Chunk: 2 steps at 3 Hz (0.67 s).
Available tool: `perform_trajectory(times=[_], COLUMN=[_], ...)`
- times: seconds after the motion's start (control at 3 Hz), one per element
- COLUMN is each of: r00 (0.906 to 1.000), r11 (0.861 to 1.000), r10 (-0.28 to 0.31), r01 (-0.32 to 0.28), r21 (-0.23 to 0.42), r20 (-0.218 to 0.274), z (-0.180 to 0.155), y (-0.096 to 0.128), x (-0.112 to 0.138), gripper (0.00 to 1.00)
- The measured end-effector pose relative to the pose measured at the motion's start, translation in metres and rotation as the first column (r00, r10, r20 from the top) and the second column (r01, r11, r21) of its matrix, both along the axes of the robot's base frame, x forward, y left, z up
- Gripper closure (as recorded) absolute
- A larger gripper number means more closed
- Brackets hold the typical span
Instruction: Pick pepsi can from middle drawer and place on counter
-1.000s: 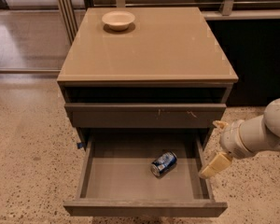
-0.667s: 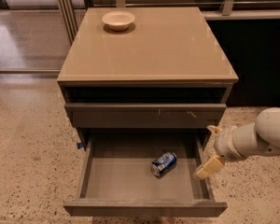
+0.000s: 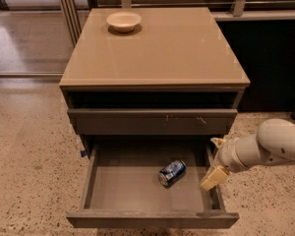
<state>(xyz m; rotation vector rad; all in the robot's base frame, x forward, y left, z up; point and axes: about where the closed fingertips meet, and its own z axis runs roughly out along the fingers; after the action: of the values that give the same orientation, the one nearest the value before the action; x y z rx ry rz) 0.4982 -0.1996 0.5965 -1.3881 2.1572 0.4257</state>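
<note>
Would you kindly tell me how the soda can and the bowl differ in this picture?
The soda can is blue and silver; the bowl is cream. The can lies on its side in the open drawer; the bowl sits upright on the counter, back left. The can is near the gripper, which hangs open at the drawer's right edge; the bowl is far from it. Neither is held.

Robotics lab — gripper (image 3: 215,160) at middle drawer (image 3: 132,183)
</note>
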Motion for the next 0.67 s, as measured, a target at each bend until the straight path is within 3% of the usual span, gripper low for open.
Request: perform_trajectory(times=[0.33,0.67], r00=[0.9997,0.9993], r11=[1.000,1.000], r10=[-0.019,-0.025], r01=[0.020,0.024], r21=[-0.013,0.018], r20=[0.017,0.028], z=[0.003,-0.018], y=[-0.002,0.004], x=[-0.003,0.008], gripper=[0.00,0.00])
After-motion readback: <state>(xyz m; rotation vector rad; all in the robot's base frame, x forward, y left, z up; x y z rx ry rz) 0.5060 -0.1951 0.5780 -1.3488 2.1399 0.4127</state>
